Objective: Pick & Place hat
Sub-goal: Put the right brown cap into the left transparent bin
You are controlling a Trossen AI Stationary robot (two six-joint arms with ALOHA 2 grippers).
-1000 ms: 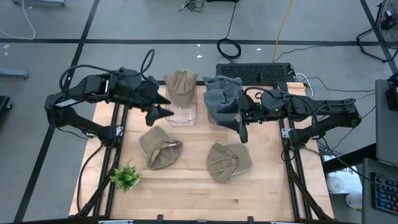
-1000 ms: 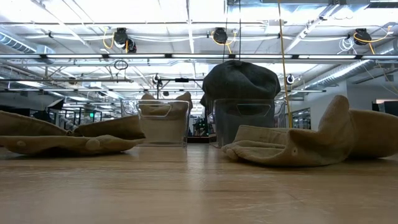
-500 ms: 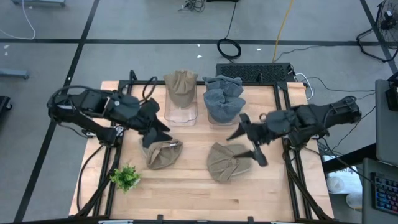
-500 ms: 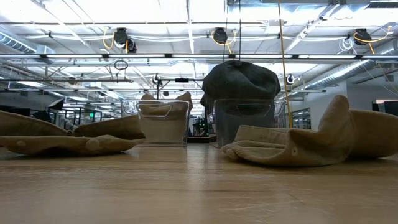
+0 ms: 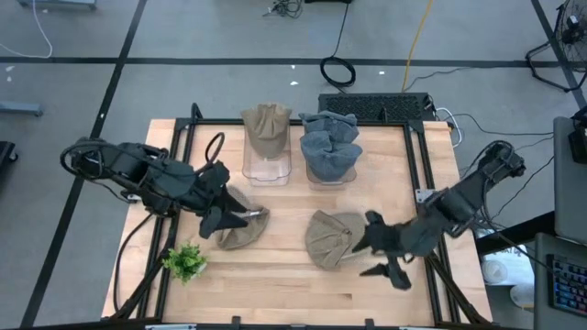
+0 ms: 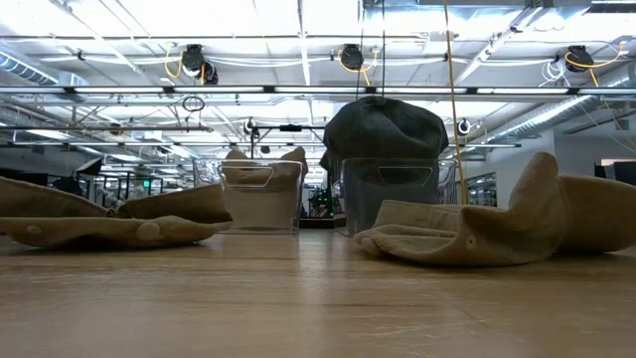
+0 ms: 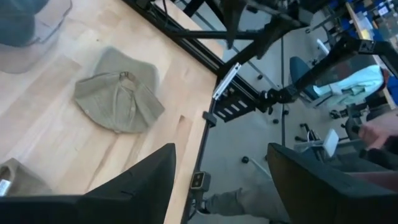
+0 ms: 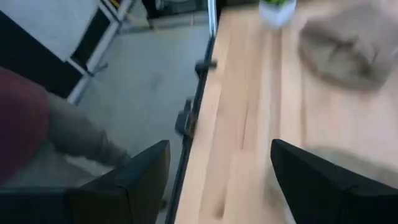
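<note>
Two tan hats lie flat on the wooden table: the left tan hat (image 5: 237, 226) (image 6: 99, 224) and the right tan hat (image 5: 335, 238) (image 6: 477, 234) (image 7: 118, 99). My left gripper (image 5: 227, 220) (image 7: 221, 149) hangs open above the left tan hat. My right gripper (image 5: 371, 257) (image 8: 221, 146) is open just past the right tan hat's right side, toward the near edge. Neither gripper shows in the low view, so both are well above the tabletop.
At the far side stand two clear containers, one stuffed with tan hats (image 5: 266, 137) (image 6: 260, 194), one with grey hats (image 5: 328, 151) (image 6: 386, 149). A small green plant (image 5: 185, 262) sits at the near left. Black frame rails (image 5: 431, 257) run along both table sides. A person's legs (image 7: 249, 199) show beyond the table.
My left gripper has swung from beside the tan-hat container toward the near edge and now hangs over the left tan hat. My right gripper has moved from the grey-hat container toward the near right, past the right tan hat. The hats have not moved.
</note>
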